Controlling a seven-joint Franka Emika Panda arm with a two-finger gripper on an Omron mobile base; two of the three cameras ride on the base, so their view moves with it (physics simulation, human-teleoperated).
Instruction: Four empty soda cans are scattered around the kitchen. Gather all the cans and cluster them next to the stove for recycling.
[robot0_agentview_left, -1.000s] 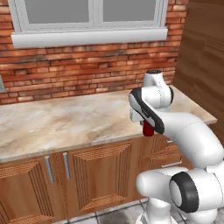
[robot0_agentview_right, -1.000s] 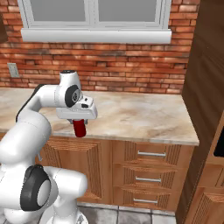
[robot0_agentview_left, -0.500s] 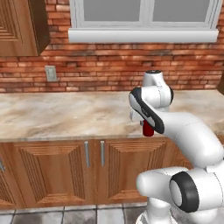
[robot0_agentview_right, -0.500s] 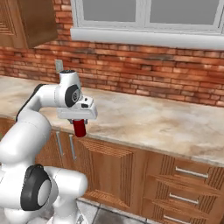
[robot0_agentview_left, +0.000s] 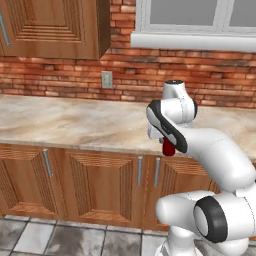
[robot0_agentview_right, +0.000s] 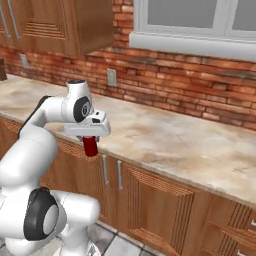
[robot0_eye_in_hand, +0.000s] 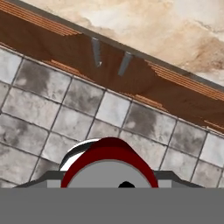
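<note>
Soda can (robot0_agentview_right: 90, 146) hanging upright under the end effector (robot0_agentview_right: 91, 141), clamped between its jaws, out in front of the desk (robot0_agentview_right: 165, 140) edge and over the floor (robot0_eye_in_hand: 52, 113). Cabinet doors (robot0_agentview_left: 105, 182) below the desk, behind the can. Wall outlet (robot0_agentview_left: 106, 79) above the desk, window (robot0_agentview_right: 200, 22) higher to the right, upper cabinet (robot0_agentview_left: 50, 25) to the left.
</note>
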